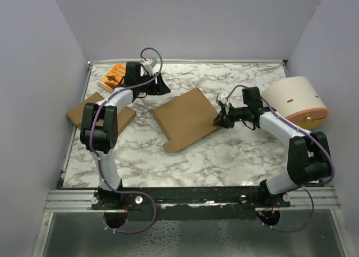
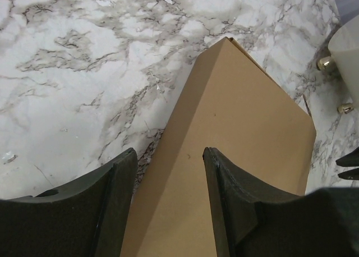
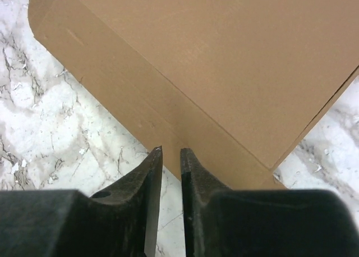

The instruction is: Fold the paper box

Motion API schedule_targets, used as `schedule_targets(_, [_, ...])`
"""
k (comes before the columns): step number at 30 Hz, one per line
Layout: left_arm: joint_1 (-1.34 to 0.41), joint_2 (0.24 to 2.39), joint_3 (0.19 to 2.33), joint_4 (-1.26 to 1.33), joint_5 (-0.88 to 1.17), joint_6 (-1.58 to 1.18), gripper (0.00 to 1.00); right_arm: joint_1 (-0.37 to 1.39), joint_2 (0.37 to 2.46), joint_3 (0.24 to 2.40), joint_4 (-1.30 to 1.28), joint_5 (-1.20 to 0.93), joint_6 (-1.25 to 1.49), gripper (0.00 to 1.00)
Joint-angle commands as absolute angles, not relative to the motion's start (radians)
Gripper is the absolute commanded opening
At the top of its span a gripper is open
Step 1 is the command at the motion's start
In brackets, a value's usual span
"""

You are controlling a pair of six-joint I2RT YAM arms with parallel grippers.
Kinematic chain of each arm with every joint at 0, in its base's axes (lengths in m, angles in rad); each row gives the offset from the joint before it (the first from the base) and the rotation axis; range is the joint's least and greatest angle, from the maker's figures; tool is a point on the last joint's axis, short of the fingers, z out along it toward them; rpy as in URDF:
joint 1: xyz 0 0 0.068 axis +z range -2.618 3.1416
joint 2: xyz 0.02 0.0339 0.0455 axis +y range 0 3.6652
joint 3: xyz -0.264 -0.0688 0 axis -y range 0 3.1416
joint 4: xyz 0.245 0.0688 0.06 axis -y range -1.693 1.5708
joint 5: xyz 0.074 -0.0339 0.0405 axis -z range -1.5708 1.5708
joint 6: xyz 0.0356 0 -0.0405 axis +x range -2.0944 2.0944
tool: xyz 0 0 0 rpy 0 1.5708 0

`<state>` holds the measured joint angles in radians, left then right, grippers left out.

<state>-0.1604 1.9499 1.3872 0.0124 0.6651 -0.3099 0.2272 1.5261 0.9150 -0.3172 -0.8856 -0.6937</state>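
R pincer [image 3: 170, 155] nearly closed at paper box [image 3: 224, 60] edge, contact hidden; L pincer [image 2: 169, 153] spread, box cropped.

On my right wrist feed, the black two-finger end effector [image 3: 171, 151] has its fingers drawn almost together, with only a thin slit between them, and its tips sit right at the near edge of the large plain brown cardboard paper box [image 3: 224, 60]. The box lies flat on the white grey-veined marble desk [image 3: 50, 133], a raised upper panel stepping down to a lower strip with a rounded corner at top left. I can't tell whether the tips touch the cardboard.
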Motion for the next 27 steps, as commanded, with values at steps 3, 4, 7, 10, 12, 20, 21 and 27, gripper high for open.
schedule_targets(3, [-0.173,1.915,1.39,-0.031,0.628,-0.252,0.54,0.224,1.522,0.95,-0.121,-0.81,-0.526,0.22])
schedule_targets(4, [-0.173,1.896,1.377,-0.031,0.613,-0.249,0.54,0.224,1.559,0.997,-0.145,-0.778,-0.486,0.22])
schedule_targets(7, [-0.172,1.817,1.298,-0.017,0.566,-0.245,0.54,0.224,1.673,1.107,-0.202,-0.755,-0.386,0.25])
schedule_targets(10, [-0.166,1.709,1.192,0.034,0.497,-0.266,0.55,0.224,1.738,1.162,-0.2,-0.744,-0.288,0.49])
schedule_targets(12, [-0.155,1.609,1.112,0.082,0.461,-0.296,0.55,0.223,1.775,1.202,-0.204,-0.738,-0.232,0.53])
schedule_targets(20, [-0.104,1.37,0.79,0.305,0.45,-0.535,0.93,0.221,1.942,1.371,-0.269,-0.693,-0.113,0.49])
schedule_targets(21, [-0.096,1.364,0.759,0.335,0.483,-0.568,0.93,0.22,1.961,1.389,-0.278,-0.682,-0.107,0.48])
schedule_targets(27, [-0.086,1.347,0.637,0.44,0.556,-0.704,0.93,0.2,2.03,1.436,-0.302,-0.676,-0.09,0.4])
